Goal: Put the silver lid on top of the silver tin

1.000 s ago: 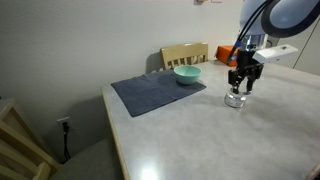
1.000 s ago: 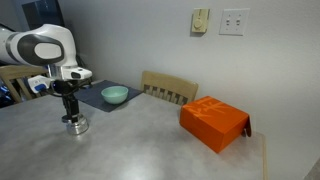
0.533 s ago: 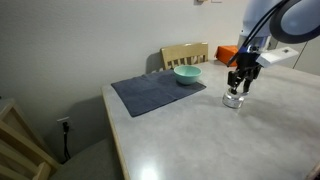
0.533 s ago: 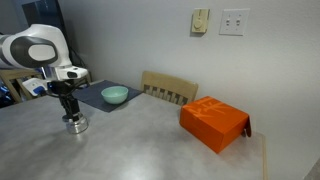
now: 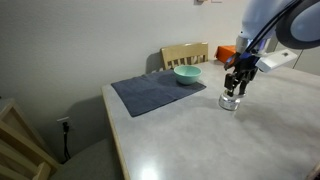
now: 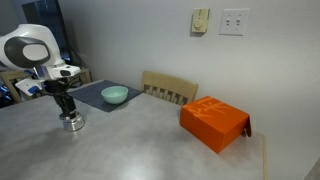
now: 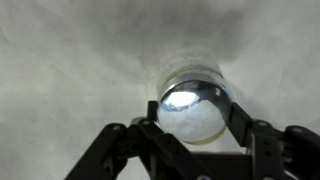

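Observation:
The silver tin stands on the pale table, right of the grey mat; it also shows in an exterior view. My gripper points straight down just above it, also seen in an exterior view. In the wrist view my gripper is shut on the silver lid, a shiny round disc held by its edges between both fingers. The tin's rim shows just past the lid, directly beneath it. I cannot tell whether lid and tin touch.
A teal bowl sits on a grey mat beside the tin. An orange box lies further along the table. A wooden chair stands against the far table edge by the wall.
My gripper has shifted slightly to the left in both exterior views, staying low over the tin with the lid still held.

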### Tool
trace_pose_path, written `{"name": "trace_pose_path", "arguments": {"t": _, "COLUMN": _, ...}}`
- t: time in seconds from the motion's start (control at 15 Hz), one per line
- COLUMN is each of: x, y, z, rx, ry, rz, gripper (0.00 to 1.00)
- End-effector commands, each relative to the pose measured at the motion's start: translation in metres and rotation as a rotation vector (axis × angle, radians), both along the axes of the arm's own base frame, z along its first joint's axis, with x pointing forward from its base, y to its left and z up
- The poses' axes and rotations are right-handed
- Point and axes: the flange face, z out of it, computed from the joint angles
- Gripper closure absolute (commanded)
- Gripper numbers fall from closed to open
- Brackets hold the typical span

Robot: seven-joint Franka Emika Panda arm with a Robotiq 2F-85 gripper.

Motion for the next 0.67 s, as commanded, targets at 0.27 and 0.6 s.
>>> {"name": "trace_pose_path", "arguments": {"t": 0.27, "x": -0.023, "y": 0.016, "z": 0.032, "rx": -0.053, "ry": -0.1, "rz": -0.023, "gripper": 0.56}}
{"name": "trace_pose_path", "arguments": {"t": 0.6, "x": -0.02, "y": 0.007, "z": 0.039, "rx": -0.025, "ry": -0.094, "rz": -0.039, "gripper": 0.56}}
